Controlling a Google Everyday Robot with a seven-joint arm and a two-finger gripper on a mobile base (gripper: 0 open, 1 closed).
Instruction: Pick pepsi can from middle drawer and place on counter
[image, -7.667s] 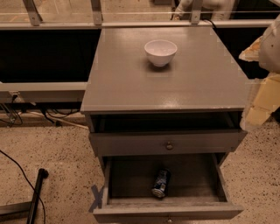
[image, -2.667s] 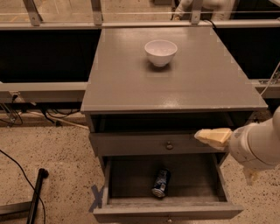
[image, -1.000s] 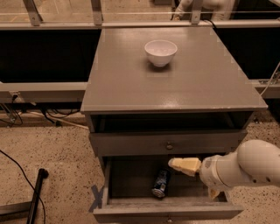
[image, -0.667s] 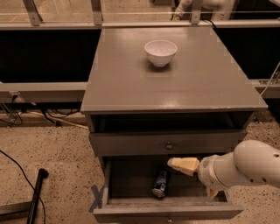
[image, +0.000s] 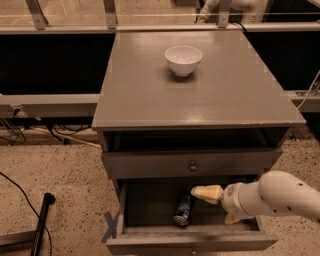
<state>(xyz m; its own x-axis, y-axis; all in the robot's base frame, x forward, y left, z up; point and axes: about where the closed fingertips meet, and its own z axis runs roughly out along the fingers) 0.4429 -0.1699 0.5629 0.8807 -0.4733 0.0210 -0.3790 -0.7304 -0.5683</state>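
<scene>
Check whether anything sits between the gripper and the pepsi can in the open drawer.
Nothing visible does. The gripper hangs inside the middle drawer, close to the upper right of the pepsi can, with no other thing between them. The can is the only item visible in that drawer.

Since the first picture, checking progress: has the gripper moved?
Yes: the gripper dropped leftward from beside the counter into the middle drawer, near the pepsi can.

Warm overhead light is spread evenly over the counter (image: 150, 90), with soft glare seen near its front edge. The middle drawer (image: 150, 231) is left in shadow. There the pale gripper (image: 220, 205), fingers parted just right of the dim pepsi can (image: 183, 210), is brightly lit.
</scene>
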